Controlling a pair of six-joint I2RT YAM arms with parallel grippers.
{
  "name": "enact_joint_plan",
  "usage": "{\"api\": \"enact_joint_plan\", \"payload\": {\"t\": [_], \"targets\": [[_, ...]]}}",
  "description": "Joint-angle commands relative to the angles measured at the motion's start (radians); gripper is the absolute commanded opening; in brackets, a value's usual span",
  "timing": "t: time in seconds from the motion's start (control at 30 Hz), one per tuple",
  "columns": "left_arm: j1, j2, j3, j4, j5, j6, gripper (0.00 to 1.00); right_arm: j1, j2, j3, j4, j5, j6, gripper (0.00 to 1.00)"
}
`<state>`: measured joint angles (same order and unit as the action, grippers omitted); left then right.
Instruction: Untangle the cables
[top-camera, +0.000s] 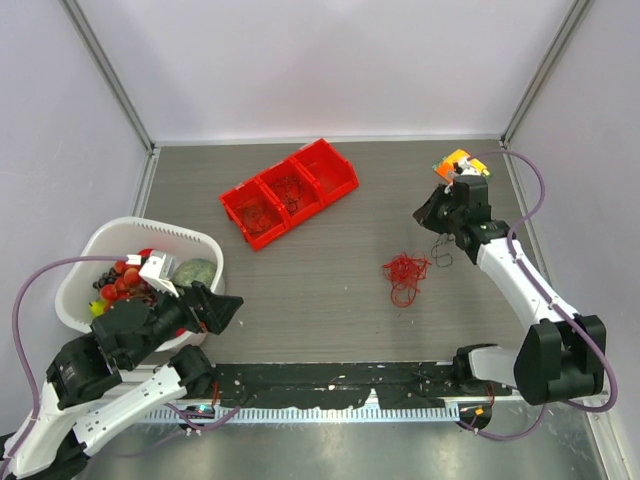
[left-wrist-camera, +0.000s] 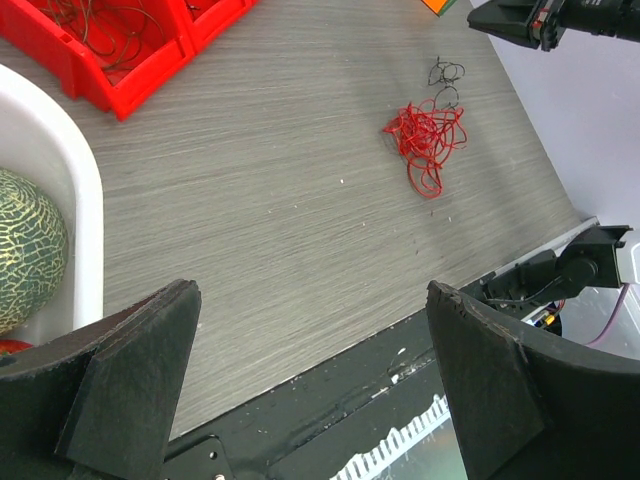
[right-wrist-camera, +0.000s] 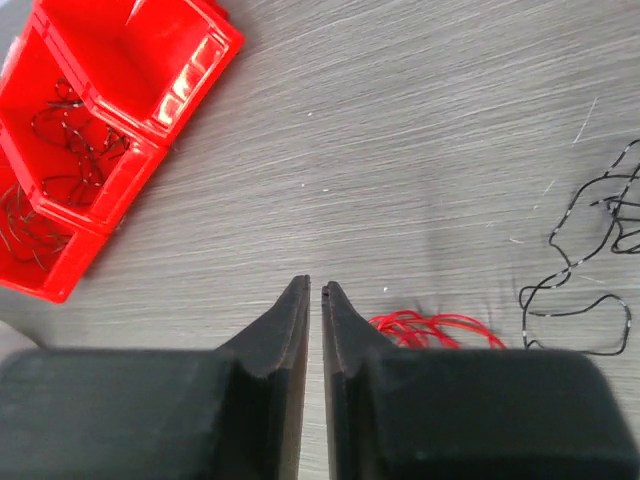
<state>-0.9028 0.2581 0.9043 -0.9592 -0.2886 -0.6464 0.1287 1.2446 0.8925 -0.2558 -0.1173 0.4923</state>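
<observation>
We see the red cable (top-camera: 405, 275) (left-wrist-camera: 428, 140) (right-wrist-camera: 435, 328) lying in a loose clump on the tabletop (top-camera: 330, 300), right of centre. The dark cable (top-camera: 441, 250) (left-wrist-camera: 446, 75) (right-wrist-camera: 590, 270) lies just beside it, on the far right side. Our right hand (top-camera: 432, 212) (right-wrist-camera: 315, 287) hangs above them, its fingers pressed nearly together with nothing visible between. Our left hand (top-camera: 225, 310) (left-wrist-camera: 310, 300) gapes wide and empty beside the basket (top-camera: 100, 240). Thin dark wires lie in two compartments of the bin (top-camera: 290, 190).
</observation>
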Motion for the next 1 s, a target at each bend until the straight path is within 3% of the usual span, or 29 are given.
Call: {"api": "enact_joint_plan", "payload": {"t": [0.0,0.03,0.07,0.13,0.3,0.67,0.73,0.87,0.97], "targets": [[0.001,0.006,0.012,0.02,-0.015,-0.007,1.0,0.015,-0.002,0.081,-0.08,0.114,0.014,0.4],[0.001,0.004,0.008,0.023,-0.015,-0.006,1.0,0.014,0.03,0.104,-0.135,0.263,0.025,0.47],[0.001,0.003,0.01,0.023,-0.017,-0.002,1.0,0.003,0.045,0.115,-0.161,0.301,0.029,0.57],[0.001,0.004,0.013,0.02,-0.018,0.001,1.0,-0.021,0.094,0.117,-0.186,0.396,0.057,0.66],[-0.001,-0.011,0.012,0.016,-0.015,-0.004,1.0,-0.115,0.225,0.082,-0.133,0.332,0.069,0.68],[0.001,0.007,0.016,0.014,-0.006,-0.002,1.0,-0.159,0.41,0.071,-0.016,0.185,0.078,0.41],[0.001,0.01,0.015,0.016,-0.006,-0.002,1.0,-0.159,0.421,0.077,-0.007,0.142,0.063,0.3],[-0.001,0.021,0.016,0.016,-0.003,-0.004,1.0,-0.149,0.357,0.077,0.026,0.047,0.032,0.01],[0.001,0.023,0.008,0.031,0.012,-0.013,1.0,-0.069,0.235,0.095,0.026,0.038,-0.016,0.01]]}}
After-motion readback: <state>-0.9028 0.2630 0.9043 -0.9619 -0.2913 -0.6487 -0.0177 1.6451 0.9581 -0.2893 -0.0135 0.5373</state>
